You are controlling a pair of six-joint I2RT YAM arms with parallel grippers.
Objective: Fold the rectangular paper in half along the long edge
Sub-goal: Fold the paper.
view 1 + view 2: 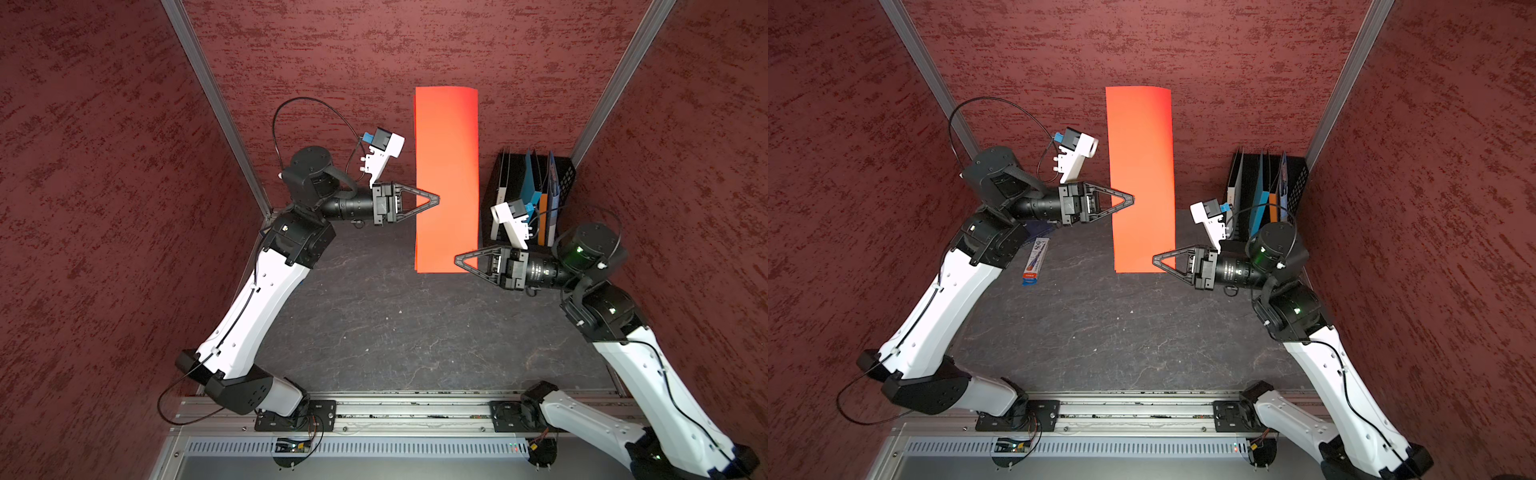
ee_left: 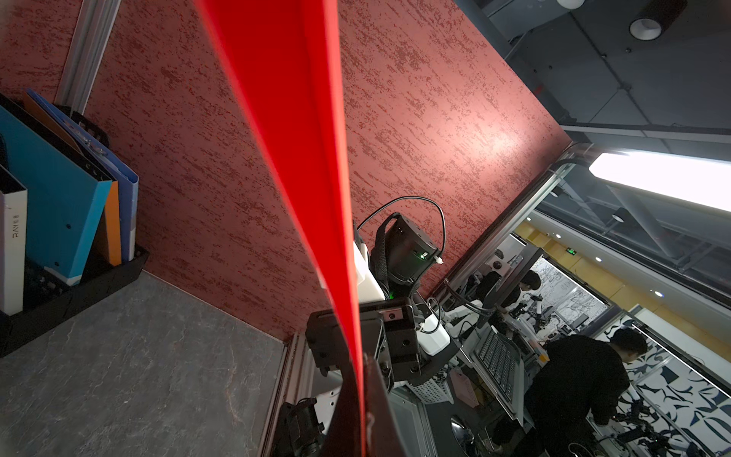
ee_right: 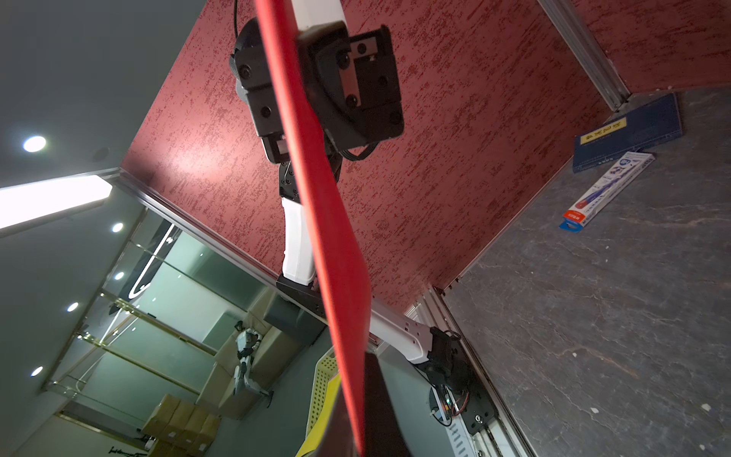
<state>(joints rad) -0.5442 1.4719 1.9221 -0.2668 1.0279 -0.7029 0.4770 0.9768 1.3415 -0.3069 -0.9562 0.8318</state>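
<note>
The rectangular paper (image 1: 446,166) (image 1: 1140,166) is a long, narrow red-orange strip held above the dark table, its flat face toward both top views. My left gripper (image 1: 436,200) (image 1: 1131,200) is shut on its left long edge near the middle. My right gripper (image 1: 457,258) (image 1: 1155,259) is shut on its right long edge close to the near end. In the left wrist view the paper (image 2: 292,118) runs edge-on out of the left gripper (image 2: 362,415). The right wrist view shows the paper (image 3: 316,198) pinched the same way in the right gripper (image 3: 362,415).
A black file rack (image 1: 565,174) (image 1: 1300,183) (image 2: 99,277) with upright folders stands at the back right, close behind the right wrist. A dark blue book (image 3: 629,138) and a pen box (image 1: 1034,262) (image 3: 605,190) lie on the table (image 1: 374,332) under the left arm. Red textured walls enclose three sides.
</note>
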